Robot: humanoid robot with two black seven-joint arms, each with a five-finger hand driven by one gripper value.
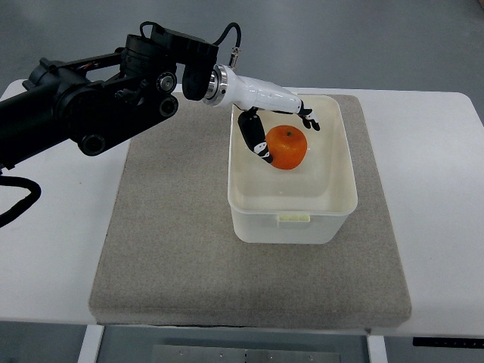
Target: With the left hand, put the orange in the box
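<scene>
The left hand (274,128) is open over the white box (291,219), the orange released inside.

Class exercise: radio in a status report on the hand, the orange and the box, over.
Left hand over the box, fingers open. Orange inside box walls, released. Right hand not in view. Nothing in the way.
</scene>
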